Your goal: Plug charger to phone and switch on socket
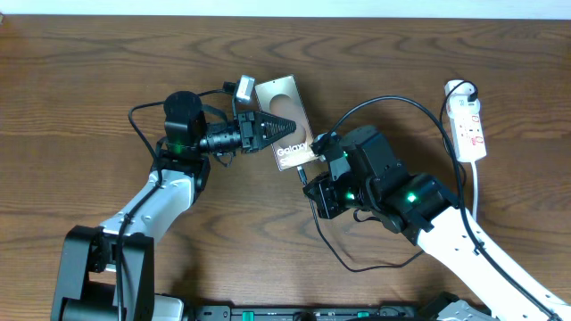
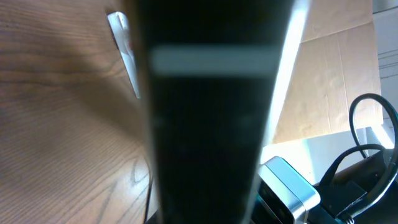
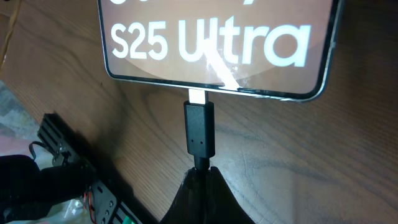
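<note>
The bronze phone [image 1: 284,105] is held tilted above the table's middle. My left gripper [image 1: 271,128] reaches in from the left and is shut on the phone. In the left wrist view the phone [image 2: 211,124] fills the centre as a dark blurred band. My right gripper [image 1: 309,171] is shut on the charger just behind its black connector [image 3: 199,130]. The connector's silver tip [image 3: 198,96] meets the phone's bottom edge [image 3: 217,43] below the "S25 Ultra" lettering. The black cable [image 1: 393,102] arcs to the white power strip [image 1: 469,123] at the right.
The power strip's white cord [image 1: 475,187] runs down past my right arm. A loop of black cable [image 1: 375,264] lies on the wood below the right gripper. The right arm's camera housing [image 2: 289,190] shows close by in the left wrist view.
</note>
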You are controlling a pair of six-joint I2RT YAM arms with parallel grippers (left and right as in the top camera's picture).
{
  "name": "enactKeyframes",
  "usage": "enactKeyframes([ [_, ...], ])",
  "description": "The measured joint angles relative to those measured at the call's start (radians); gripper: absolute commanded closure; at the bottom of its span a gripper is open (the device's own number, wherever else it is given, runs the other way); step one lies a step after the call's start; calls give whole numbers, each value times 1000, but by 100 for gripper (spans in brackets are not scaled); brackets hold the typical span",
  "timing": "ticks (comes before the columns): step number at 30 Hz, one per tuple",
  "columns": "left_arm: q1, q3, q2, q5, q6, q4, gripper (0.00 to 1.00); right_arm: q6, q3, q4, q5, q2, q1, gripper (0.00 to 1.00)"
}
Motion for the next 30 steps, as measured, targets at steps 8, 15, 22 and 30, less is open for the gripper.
enactKeyframes([
  [8, 0, 0, 0, 0, 6, 0, 93, 0, 0, 0, 2, 0, 0, 99],
  [15, 0, 0, 0, 0, 7, 0, 92, 0, 0, 0, 2, 0, 0, 99],
  [22, 0, 0, 0, 0, 6, 0, 93, 0, 0, -2, 14, -19, 0, 99],
  [30, 0, 0, 0, -2, 6, 0, 93, 0, 0, 0, 27, -22, 0, 99],
])
